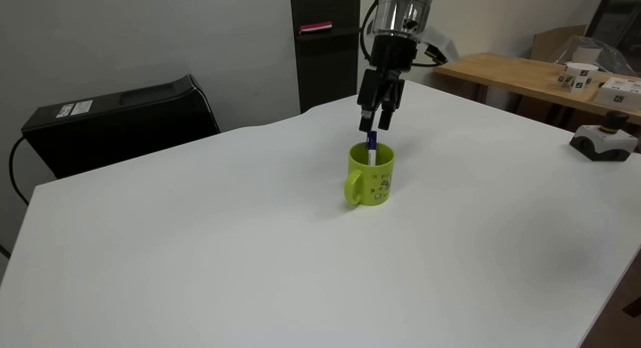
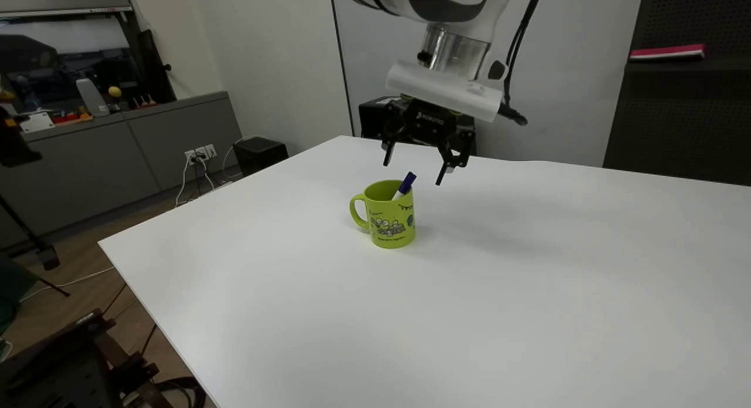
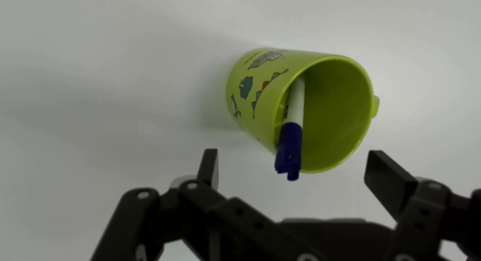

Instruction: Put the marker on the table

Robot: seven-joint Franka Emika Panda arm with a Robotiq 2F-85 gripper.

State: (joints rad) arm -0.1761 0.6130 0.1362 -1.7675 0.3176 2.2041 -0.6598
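White and grey arm point(image 2: 437, 6), silver collar point(image 2: 453, 51), black cable point(image 2: 519, 38), black end effector point(image 2: 412, 174) lettered ROBOTIQ

The marker point(image 3: 293, 130) leans in the mug point(image 1: 373, 183), its upper end past the rim; the mug stands on the table point(image 1: 200, 248), the gripper point(image 1: 375, 125) higher up, near that end; in an exterior view, a button box point(image 1: 603, 142) lies on the table at right, a second table point(image 1: 511, 73) behind it

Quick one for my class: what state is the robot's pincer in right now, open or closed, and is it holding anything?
Pincer: open, holding nothing; the marker leans inside the lime-green mug.
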